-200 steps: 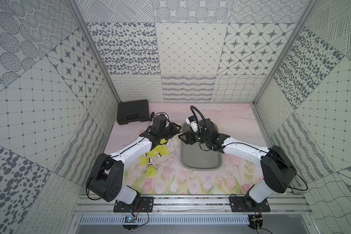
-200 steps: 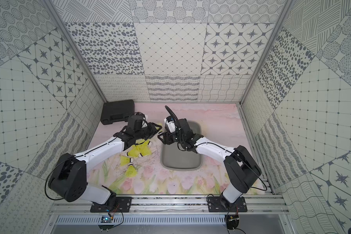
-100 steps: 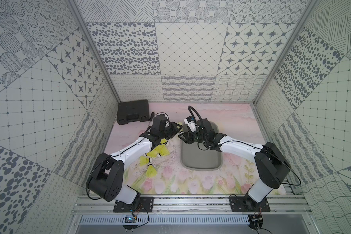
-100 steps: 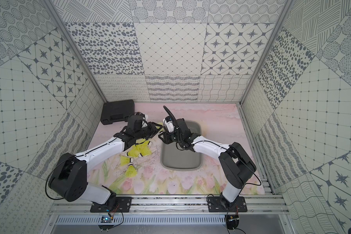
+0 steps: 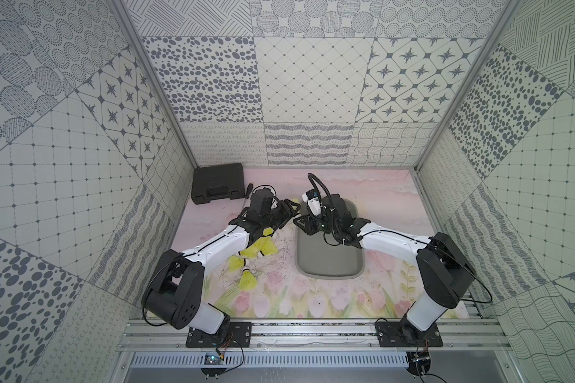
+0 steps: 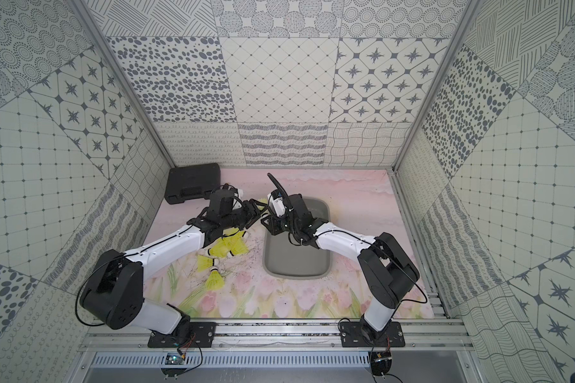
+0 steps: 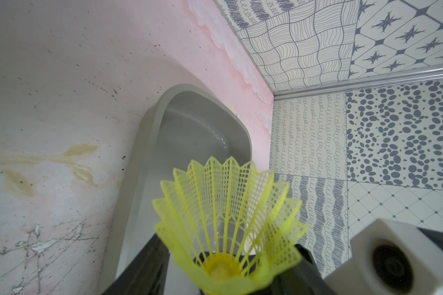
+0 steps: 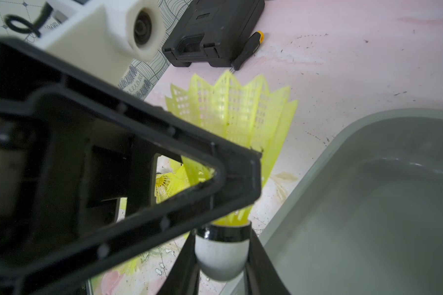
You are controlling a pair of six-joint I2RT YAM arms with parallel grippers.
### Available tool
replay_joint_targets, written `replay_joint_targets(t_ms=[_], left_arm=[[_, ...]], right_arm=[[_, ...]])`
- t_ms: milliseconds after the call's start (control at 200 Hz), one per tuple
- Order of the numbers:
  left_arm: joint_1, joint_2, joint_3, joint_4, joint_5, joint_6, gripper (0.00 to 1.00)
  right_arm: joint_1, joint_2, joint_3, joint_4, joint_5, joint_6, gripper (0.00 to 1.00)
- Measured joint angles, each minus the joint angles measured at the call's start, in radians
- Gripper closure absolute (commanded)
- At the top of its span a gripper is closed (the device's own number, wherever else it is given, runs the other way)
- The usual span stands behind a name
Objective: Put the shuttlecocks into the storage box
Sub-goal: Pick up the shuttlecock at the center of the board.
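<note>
Right gripper [image 8: 221,245]: clamping tight on the white tip of one shuttlecock [image 8: 230,120], whose long axis is running from the tip toward the black case [image 8: 212,28], skirt flaring that way. Left gripper [image 7: 228,242]: jaws standing apart around the skirt. The shuttlecock is hanging over the counter [image 8: 343,63], just outside the storage box [image 8: 368,204] rim.

Grey-and-white patterned panel walls [image 5: 306,83] around a pink floral tabletop [image 5: 379,199], aluminium rail [image 5: 312,331] along the near edge.
</note>
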Motion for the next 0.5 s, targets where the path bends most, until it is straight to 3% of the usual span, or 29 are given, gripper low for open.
replay_joint_targets(t_ms=[200, 500], left_arm=[[0.0, -0.025, 0.074, -0.109, -0.017, 0.102, 0.21], [0.0, -0.029, 0.283, -0.396, -0.054, 0.418, 0.18]], right_arm=[[-0.003, -0.032, -0.019, -0.039, 0.026, -0.046, 0.79], [-0.009, -0.106, -0.048, -0.109, 0.034, -0.127, 0.78]])
